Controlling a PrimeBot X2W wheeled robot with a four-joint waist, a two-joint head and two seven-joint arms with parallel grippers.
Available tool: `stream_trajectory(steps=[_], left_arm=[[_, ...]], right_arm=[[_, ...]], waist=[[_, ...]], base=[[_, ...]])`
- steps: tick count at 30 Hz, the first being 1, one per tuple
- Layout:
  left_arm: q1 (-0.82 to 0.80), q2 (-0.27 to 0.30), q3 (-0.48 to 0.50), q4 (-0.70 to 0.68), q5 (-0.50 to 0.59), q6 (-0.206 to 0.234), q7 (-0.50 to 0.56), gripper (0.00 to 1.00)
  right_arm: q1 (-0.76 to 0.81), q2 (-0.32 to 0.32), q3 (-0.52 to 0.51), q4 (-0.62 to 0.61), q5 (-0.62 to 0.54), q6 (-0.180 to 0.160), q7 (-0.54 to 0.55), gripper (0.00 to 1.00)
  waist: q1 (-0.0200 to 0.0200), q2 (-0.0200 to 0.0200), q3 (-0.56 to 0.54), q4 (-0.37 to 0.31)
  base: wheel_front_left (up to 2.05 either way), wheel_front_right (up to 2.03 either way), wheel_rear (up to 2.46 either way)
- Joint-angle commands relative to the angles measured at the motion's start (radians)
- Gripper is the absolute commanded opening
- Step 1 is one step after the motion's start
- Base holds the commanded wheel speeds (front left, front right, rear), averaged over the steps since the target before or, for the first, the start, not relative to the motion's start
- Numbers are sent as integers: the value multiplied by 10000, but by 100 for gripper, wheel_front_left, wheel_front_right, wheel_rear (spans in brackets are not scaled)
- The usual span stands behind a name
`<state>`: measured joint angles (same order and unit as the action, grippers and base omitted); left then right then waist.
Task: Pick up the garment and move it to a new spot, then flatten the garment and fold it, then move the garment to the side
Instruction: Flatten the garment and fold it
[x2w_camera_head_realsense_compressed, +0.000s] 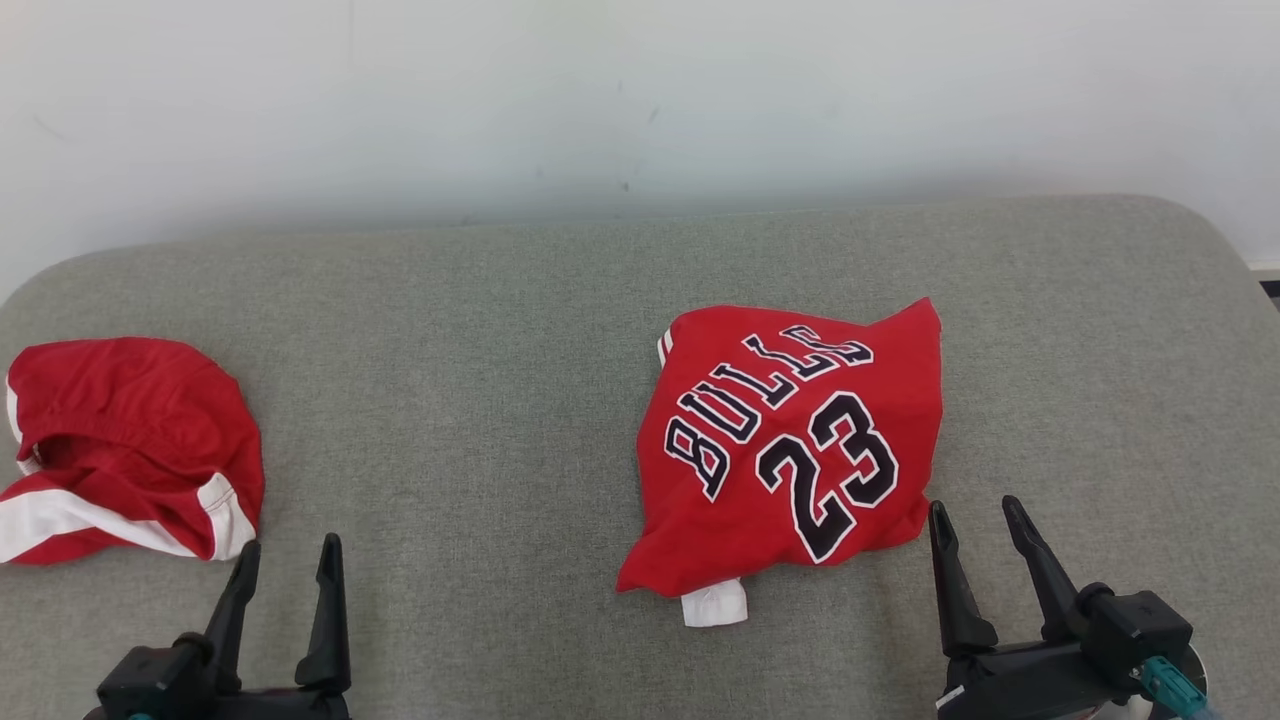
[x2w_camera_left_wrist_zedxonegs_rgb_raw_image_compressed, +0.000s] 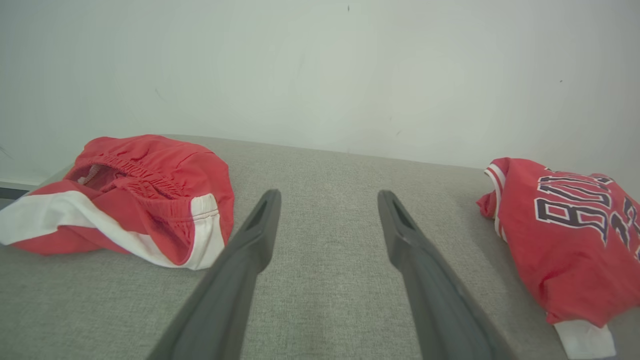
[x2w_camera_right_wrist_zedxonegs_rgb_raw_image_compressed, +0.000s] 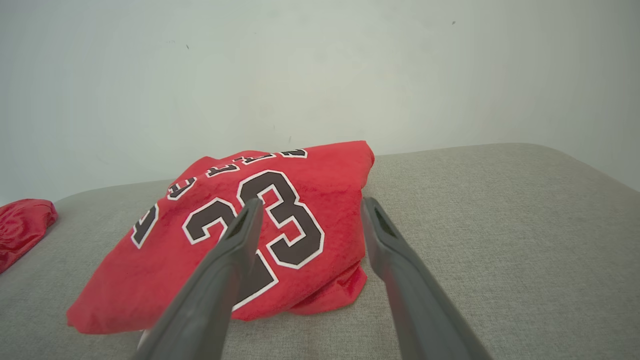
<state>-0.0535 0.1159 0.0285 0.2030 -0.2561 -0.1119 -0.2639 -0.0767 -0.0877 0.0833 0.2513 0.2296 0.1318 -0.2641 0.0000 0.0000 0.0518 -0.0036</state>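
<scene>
A red jersey (x2w_camera_head_realsense_compressed: 790, 450) printed "BULLS 23" lies folded and slightly rumpled right of the middle of the grey cushion (x2w_camera_head_realsense_compressed: 480, 330), with a white tag poking out at its near edge. Red shorts (x2w_camera_head_realsense_compressed: 130, 440) with white stripes lie crumpled at the far left. My right gripper (x2w_camera_head_realsense_compressed: 972, 505) is open just off the jersey's near right corner, touching nothing. My left gripper (x2w_camera_head_realsense_compressed: 290, 545) is open beside the shorts' near right edge. The left wrist view has the left gripper (x2w_camera_left_wrist_zedxonegs_rgb_raw_image_compressed: 328, 195) between the shorts (x2w_camera_left_wrist_zedxonegs_rgb_raw_image_compressed: 150, 200) and the jersey (x2w_camera_left_wrist_zedxonegs_rgb_raw_image_compressed: 565, 250). The right gripper (x2w_camera_right_wrist_zedxonegs_rgb_raw_image_compressed: 311, 201) points at the jersey (x2w_camera_right_wrist_zedxonegs_rgb_raw_image_compressed: 325, 175).
A pale wall (x2w_camera_head_realsense_compressed: 600, 100) rises straight behind the cushion's far edge. The cushion's rounded corners fall away at the far left and far right. Bare grey fabric stretches between the two garments and to the right of the jersey.
</scene>
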Motion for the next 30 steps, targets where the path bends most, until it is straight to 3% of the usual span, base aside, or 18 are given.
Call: stream_trajectory(steps=[1, 10, 25, 30], left_arm=[[-96, -24, 3, 19, 16, 0, -9, 100], [-322, -96, -1025, 471, 100, -155, -11, 100], [-1691, 227, -4729, 2149, -406, -179, -9, 100], [-2282, 289, -5171, 2751, -579, -178, -9, 100]], right_arm=[[61, 10, -12, 1, -20, -21, -6, 100], [-102, 20, 10, 3, 1, -21, -6, 100], [-567, 7, 25, -23, 116, -22, -5, 100], [-697, 50, 45, -72, 126, -22, -5, 100]], waist=[[0, 0, 2, -3], [0, 0, 170, -76], [0, 0, 952, -1041], [0, 0, 1197, -1409]], base=[[0, 0, 0], [0, 0, 0], [0, 0, 0], [0, 0, 0]])
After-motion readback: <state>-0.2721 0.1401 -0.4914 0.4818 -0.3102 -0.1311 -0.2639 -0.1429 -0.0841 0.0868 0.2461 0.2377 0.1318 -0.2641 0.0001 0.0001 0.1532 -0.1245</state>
